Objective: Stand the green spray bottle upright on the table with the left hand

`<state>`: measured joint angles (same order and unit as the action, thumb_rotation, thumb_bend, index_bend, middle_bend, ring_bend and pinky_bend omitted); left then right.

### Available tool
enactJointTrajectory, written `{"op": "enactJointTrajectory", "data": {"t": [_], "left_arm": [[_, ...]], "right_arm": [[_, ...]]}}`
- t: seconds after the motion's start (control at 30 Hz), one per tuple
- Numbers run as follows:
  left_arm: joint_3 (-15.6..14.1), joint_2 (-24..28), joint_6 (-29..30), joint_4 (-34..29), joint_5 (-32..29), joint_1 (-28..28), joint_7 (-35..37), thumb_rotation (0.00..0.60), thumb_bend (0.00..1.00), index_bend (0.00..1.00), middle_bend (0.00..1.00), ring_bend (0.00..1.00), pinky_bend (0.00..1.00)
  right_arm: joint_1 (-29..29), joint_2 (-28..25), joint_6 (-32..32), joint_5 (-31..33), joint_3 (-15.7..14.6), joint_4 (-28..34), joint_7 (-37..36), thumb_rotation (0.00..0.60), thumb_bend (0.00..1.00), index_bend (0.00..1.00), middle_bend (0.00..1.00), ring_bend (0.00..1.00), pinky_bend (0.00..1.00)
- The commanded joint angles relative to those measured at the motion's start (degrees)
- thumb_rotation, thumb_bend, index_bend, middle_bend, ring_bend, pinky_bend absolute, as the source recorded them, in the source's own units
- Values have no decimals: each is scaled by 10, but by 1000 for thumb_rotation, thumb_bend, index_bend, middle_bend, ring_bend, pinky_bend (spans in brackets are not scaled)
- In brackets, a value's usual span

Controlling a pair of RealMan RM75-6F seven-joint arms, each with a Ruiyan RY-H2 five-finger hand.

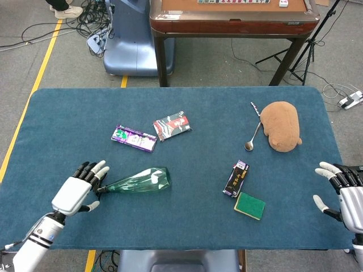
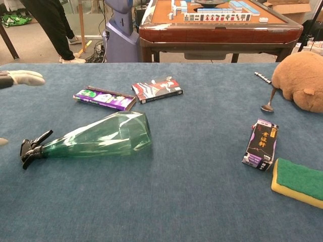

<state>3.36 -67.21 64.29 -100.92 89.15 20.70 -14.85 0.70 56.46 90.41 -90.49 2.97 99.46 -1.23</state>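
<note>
The green spray bottle (image 1: pixel 138 180) lies on its side on the blue table, its black nozzle to the left and its wide base to the right. The chest view shows the bottle (image 2: pixel 101 137) with its black trigger head (image 2: pixel 31 148) free of any grip. My left hand (image 1: pixel 79 188) hovers open over the nozzle end, covering the trigger head in the head view. Only some fingers of the left hand (image 2: pixel 20 77) show at the chest view's left edge. My right hand (image 1: pixel 344 195) stays open at the table's right edge, holding nothing.
A purple packet (image 1: pixel 134 138) and a red packet (image 1: pixel 172 125) lie beyond the bottle. A black box (image 1: pixel 236 178), a green-and-yellow sponge (image 1: pixel 249 205), a spoon (image 1: pixel 253 136) and a brown plush toy (image 1: pixel 281 126) occupy the right half. A wooden table (image 1: pixel 232 20) stands behind.
</note>
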Motion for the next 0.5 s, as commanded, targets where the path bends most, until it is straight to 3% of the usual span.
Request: {"op": "enactJointTrajectory", "data": {"t": [0.03,0.37,0.43,0.5], "left_arm": [[-2,-28,-24,9,-8,21,-20,600,222,0,0,0,0],[4,-74,-23,14,39,65,-16,600,222,0,0,0,0],[2,-76,-22,14,64,78,1,600,222,24,0,0,0],[-2,-79,-20,18,88,90,20,600,222,111,18,0,0]], "right_arm": [[1,0,-1,0,0,0,0,600,253,293,232,150,176],[-2,-4,4,-3,-1,2,0,600,252,293,232,150,176],[-4,-4,6,-3,-1,2,-1,600,253,293,232,150,176],[-5,-4,7,-1,-2,2,-1,600,252,293,232,150,176]]}}
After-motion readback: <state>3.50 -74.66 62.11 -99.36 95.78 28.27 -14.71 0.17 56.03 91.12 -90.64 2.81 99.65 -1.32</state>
